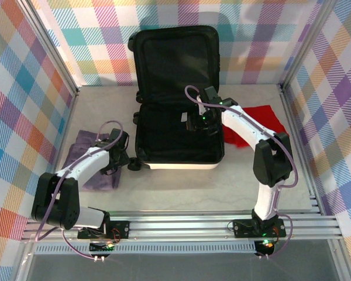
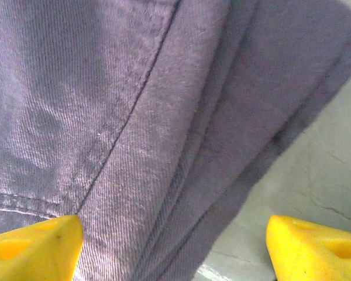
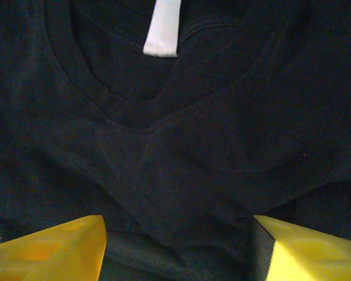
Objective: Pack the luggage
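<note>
My left fingers (image 2: 32,246) stand wide with nothing between them. The left wrist view has both yellow tips low over folded purple cloth (image 2: 134,117). Its ribbed weave and a seam read clearly there, and the pale surface (image 2: 322,175) shows at 4 o'clock. The top view loses the weave but places that pile at 9 o'clock of the luggage (image 1: 175,58).

My right fingers (image 3: 47,252) are also wide and hold nothing. They're close over a black garment (image 3: 181,152) with a neckline curve, and a white tag (image 3: 162,26) at 12 o'clock. From the top the garment melts into the black lining and the tag is the bit that stands out.

The luggage sits open mid-surface, with the base flat, the white rim toward me and the lid upright at 12 o'clock. The right fingers are inside the base. The top view adds a red cloth (image 1: 263,120) on the surface at 3 o'clock of the luggage.
</note>
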Tool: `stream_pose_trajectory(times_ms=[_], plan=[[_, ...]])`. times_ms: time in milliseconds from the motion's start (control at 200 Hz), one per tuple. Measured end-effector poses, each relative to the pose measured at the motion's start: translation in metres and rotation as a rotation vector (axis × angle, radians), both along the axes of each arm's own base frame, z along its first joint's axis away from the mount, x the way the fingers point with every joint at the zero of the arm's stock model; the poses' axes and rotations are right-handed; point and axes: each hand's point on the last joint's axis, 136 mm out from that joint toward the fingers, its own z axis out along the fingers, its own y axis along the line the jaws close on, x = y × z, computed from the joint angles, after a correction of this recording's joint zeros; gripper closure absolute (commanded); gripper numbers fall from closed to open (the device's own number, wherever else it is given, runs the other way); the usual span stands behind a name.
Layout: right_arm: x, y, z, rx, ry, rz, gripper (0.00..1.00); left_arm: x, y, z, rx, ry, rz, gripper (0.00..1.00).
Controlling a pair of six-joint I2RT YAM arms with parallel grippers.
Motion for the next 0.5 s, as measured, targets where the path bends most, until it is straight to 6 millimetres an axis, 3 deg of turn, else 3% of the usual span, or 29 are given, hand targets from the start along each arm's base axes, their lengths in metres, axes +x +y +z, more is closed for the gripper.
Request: stream_pose_trajectory(times_ms=[275, 500], plan=[[0.0, -0.001, 0.008, 0.003, -0.018, -0.002, 0.33, 0.005, 0.017, -0.031, -0.035, 0.068, 0.072, 0.21], [-0.001, -0.003, 0.009, -0.003, -0.019, -0.002, 0.32, 0.048, 0.026, -0.029, -0.037, 0.063, 0.07, 0.22]])
